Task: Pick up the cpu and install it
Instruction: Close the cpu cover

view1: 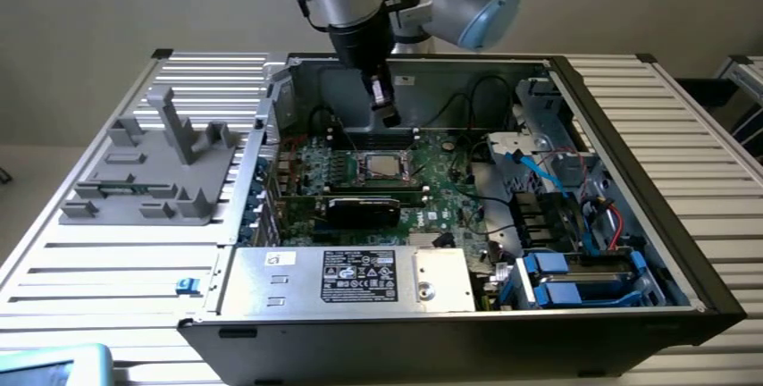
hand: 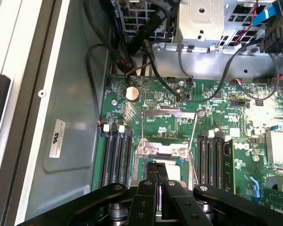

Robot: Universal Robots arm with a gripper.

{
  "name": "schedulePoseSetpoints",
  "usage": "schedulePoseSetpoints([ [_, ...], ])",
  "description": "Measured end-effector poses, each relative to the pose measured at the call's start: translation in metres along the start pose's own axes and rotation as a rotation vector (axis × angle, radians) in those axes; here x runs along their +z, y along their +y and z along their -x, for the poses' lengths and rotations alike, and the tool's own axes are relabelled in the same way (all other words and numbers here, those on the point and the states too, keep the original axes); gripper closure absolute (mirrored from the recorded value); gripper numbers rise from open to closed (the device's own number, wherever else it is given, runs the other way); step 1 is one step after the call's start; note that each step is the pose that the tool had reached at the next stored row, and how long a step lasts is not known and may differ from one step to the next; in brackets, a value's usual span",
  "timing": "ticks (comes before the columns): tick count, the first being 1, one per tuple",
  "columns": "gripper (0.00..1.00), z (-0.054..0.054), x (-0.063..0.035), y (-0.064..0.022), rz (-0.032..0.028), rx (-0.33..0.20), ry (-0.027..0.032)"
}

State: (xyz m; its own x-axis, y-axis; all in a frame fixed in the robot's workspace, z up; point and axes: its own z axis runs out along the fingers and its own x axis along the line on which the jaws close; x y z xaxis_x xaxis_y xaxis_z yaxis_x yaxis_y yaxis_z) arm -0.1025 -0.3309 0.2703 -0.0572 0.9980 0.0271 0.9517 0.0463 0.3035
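Observation:
The cpu (view1: 384, 165), a small square chip with a dull silver top, lies flat inside the metal socket frame (view1: 384, 150) on the green motherboard (view1: 459, 180) of an open computer case. My gripper (view1: 388, 121) hangs a little above the socket's far side, pointing down. In the wrist view the black fingers (hand: 148, 197) are shut together, and I see nothing between them. Just beyond the fingertips, part of the cpu's silver top (hand: 174, 170) shows inside the socket frame (hand: 162, 147), with a thin metal lever (hand: 193, 136) beside it.
Memory slots (hand: 115, 155) flank the socket. A black card (view1: 364, 209) sits in front of it, and a silver labelled box (view1: 346, 277) fills the case's near edge. Cables and drive bays (view1: 549, 172) crowd the exterior view's right. A grey fixture (view1: 155, 172) stands outside the case on the left.

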Motion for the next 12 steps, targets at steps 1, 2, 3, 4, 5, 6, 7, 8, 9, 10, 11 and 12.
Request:
schedulePoseSetpoints([
  [1, 0.89, 0.0, 0.0004, 0.0024, -0.0058, 0.0, 0.0003],
  [2, 0.89, 0.0, 0.0008, 0.005, -0.0114, 0.0, 0.0005],
  [3, 0.89, 0.001, 0.001, 0.0073, -0.0176, 0.001, 0.0007],
  [4, 0.89, 0.001, 0.0012, 0.0096, -0.0245, 0.001, 0.0011],
  [5, 0.89, 0.001, 0.0014, 0.012, -0.031, 0.001, 0.0014],
  [6, 0.89, 0.001, 0.0016, 0.0146, -0.0363, 0.001, 0.0017],
  [7, 0.89, 0.001, 0.0021, 0.0173, -0.0413, 0.002, 0.0019],
  [8, 0.89, 0.002, 0.0027, 0.0204, -0.046, 0.002, 0.0022],
  [9, 0.89, 0.002, 0.0031, 0.0234, -0.0498, 0.002, 0.0023],
  [10, 0.89, 0.002, 0.0037, 0.0267, -0.052, 0.002, 0.0024],
  [11, 0.89, 0.002, 0.0043, 0.0295, -0.0541, 0.002, 0.0025],
  [12, 0.89, 0.003, 0.0048, 0.0319, -0.0584, 0.002, 0.0026],
])
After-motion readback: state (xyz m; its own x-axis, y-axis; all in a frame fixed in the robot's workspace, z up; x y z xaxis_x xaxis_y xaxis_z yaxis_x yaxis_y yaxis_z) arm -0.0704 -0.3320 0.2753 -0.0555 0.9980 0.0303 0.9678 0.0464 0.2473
